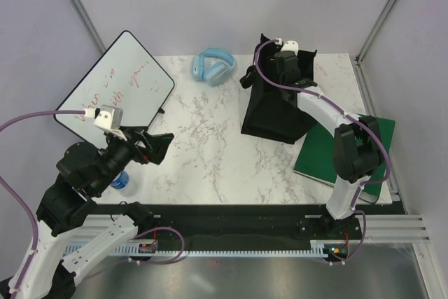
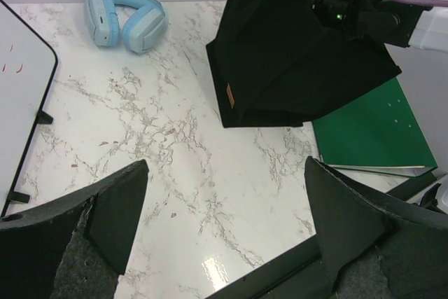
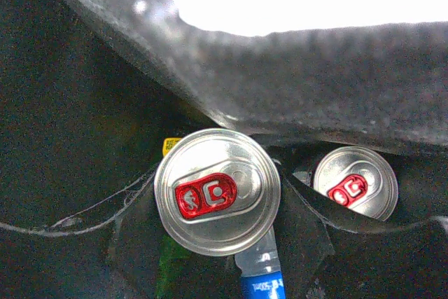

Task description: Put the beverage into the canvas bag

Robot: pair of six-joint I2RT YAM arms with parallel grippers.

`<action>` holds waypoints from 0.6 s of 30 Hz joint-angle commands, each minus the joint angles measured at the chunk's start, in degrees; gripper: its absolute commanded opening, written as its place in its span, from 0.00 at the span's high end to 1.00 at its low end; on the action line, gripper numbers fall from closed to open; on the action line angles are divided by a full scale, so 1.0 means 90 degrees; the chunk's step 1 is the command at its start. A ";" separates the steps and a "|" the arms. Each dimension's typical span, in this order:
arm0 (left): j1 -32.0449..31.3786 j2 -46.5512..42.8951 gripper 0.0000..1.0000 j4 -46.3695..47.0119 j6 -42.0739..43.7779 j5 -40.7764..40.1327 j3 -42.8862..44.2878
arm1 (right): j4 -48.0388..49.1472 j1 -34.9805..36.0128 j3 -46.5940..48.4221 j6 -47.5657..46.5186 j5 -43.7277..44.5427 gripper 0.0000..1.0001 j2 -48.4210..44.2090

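Note:
The black canvas bag [image 1: 274, 106] stands at the back right of the marble table and also shows in the left wrist view [image 2: 280, 54]. My right gripper [image 3: 218, 243] is down inside the bag, its wrist [image 1: 287, 57] at the bag's mouth. Its jaws sit against both sides of a silver can with a red tab [image 3: 217, 190]. A second such can [image 3: 355, 183] stands beside it, and a blue-labelled bottle [image 3: 260, 274] lies below. My left gripper [image 1: 152, 146] is open and empty over the table's left side [image 2: 225, 173]. A blue-labelled bottle [image 1: 120, 181] stands under my left arm.
A whiteboard [image 1: 115, 85] leans at the back left. Light blue headphones [image 1: 212, 66] lie at the back centre. A flat green book [image 1: 343, 148] lies to the right of the bag, under my right arm.

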 commanded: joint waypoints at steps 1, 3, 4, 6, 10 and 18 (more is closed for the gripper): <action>-0.0001 0.0048 0.01 0.0189 -0.0008 -0.0047 0.0181 | -0.0949 -0.0092 0.0259 -0.0161 0.0324 1.00 -0.0022; -0.0001 0.0038 0.01 0.0189 -0.0027 -0.0038 0.0152 | -0.1193 -0.0092 0.0415 -0.0210 0.0684 1.00 -0.0061; -0.0001 0.0009 0.01 0.0189 -0.0027 -0.0028 0.0152 | -0.1281 -0.0092 0.0474 -0.0249 0.0773 1.00 -0.0081; -0.0001 -0.0030 0.01 0.0189 -0.0056 -0.0028 0.0113 | -0.1486 -0.0101 0.0543 -0.0278 0.0988 1.00 -0.0140; -0.0001 -0.0030 0.01 0.0189 -0.0056 0.0001 0.0103 | -0.1594 -0.0111 0.0446 -0.0259 0.1087 0.99 -0.0315; -0.0001 -0.0059 0.01 0.0189 -0.0105 0.0041 0.0122 | -0.1340 -0.0209 0.0026 -0.0064 0.0414 1.00 -0.0140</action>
